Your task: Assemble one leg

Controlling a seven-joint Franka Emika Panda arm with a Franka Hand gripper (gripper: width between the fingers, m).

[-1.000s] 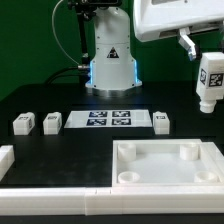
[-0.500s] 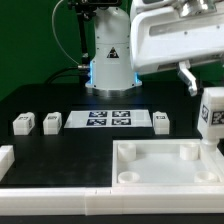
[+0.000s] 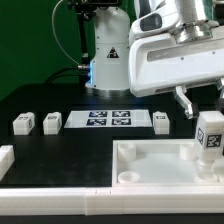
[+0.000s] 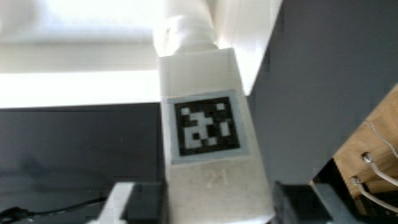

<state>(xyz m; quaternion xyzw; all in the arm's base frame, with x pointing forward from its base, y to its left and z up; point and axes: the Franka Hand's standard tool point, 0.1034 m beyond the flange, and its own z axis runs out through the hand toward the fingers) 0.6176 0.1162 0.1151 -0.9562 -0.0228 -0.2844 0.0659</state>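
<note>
My gripper point(image 3: 205, 108) is shut on one white leg point(image 3: 209, 140) with a marker tag on its face, and holds it upright at the exterior view's right. The leg's lower end hangs just above the near right corner of the large white tray-like piece point(image 3: 160, 165), near a round corner socket point(image 3: 191, 153). In the wrist view the leg point(image 4: 205, 120) fills the middle, its tag facing the camera, its thin peg end pointing away over the tray point(image 4: 80, 75). The fingers point(image 4: 135, 200) grip its near end from both sides.
Three more legs lie on the black table: two at the exterior view's left point(image 3: 22, 124) point(image 3: 52, 122) and one to the right of the marker board point(image 3: 161, 121). The marker board point(image 3: 108, 121) lies at the middle. A white rail point(image 3: 50, 201) runs along the front edge.
The gripper has come down and slightly toward the exterior view's left with the leg, from high at the right edge to just above the tray's near right corner.
</note>
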